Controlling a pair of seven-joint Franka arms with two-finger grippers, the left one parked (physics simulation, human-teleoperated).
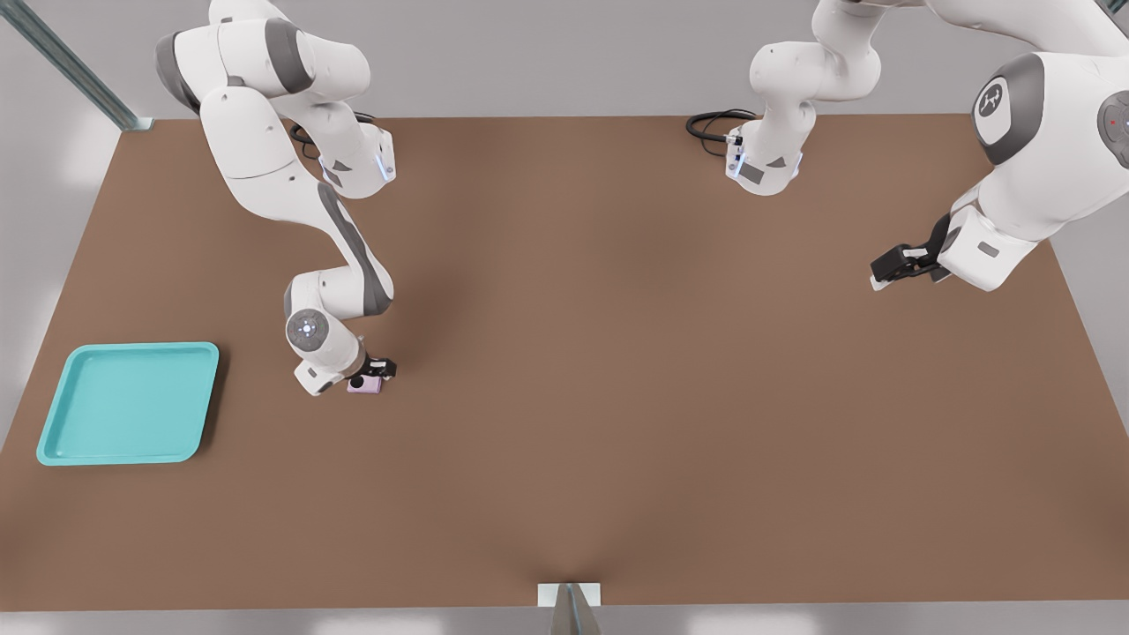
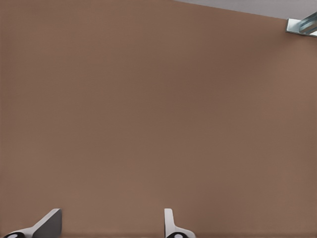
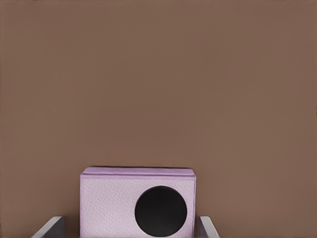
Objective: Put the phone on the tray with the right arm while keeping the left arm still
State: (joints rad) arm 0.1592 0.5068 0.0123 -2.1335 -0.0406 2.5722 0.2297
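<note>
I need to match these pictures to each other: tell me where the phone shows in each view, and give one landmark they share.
Front view: the phone lies on the brown table, at the gripper, to the right of the tray.
Left wrist view: not in it.
Right wrist view: the phone sits between the fingers.
Shared landmark: the brown table.

Bare brown counter (image 2: 148,109) fills nearly everything here; two pale fingertips (image 2: 47,223) poke in at the lower edge, standing apart, and a metal bracket (image 2: 302,25) sits at the far corner
</note>
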